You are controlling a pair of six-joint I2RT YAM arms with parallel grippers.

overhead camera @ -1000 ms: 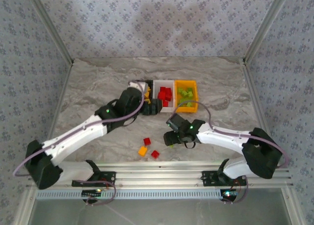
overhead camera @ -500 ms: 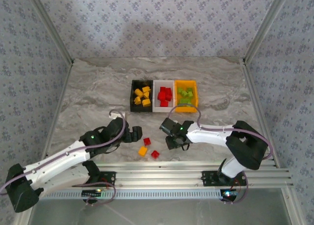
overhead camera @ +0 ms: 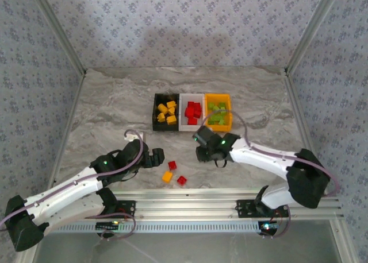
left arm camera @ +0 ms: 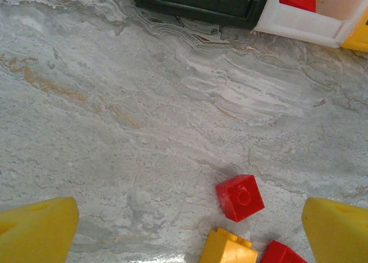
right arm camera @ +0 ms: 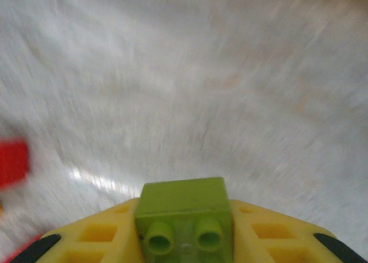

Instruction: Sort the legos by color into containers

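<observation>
The right gripper (right arm camera: pixel 184 240) has its yellow fingers (right arm camera: pixel 98 237) closed narrowly on a light green brick (right arm camera: pixel 184 208), studs facing the wrist camera, and the brick is off the table (overhead camera: pixel 109 102) between the loose pieces and the bins. To do this carry well, the arm should probably lift enough to pass over the near wall of the orange bin (overhead camera: pixel 229 111), where the other green legos lie, and let go only once the brick is well inside the rim, since the white bin (overhead camera: pixel 183 126) of red pieces is joined right beside it. The wrist view is blurred by motion, so it looks wise to slow before release. The left gripper (overhead camera: pixel 157 158) hangs with its fingers (left arm camera: pixel 37 231) spread fully and holding nothing, just short of a red brick (left arm camera: pixel 240 197), a yellow-orange brick (left arm camera: pixel 227 248) and a second red brick (left arm camera: pixel 282 254); it should centre on a single piece before closing, as these lie close together. The black bin (overhead camera: pixel 155 111) holds the yellow-orange pieces. Compared with a second ago, the left arm has drawn back from over the black bin to the three loose bricks, and the right gripper, then low over a green brick on the table, has closed on it and moved nearer the bins
</observation>
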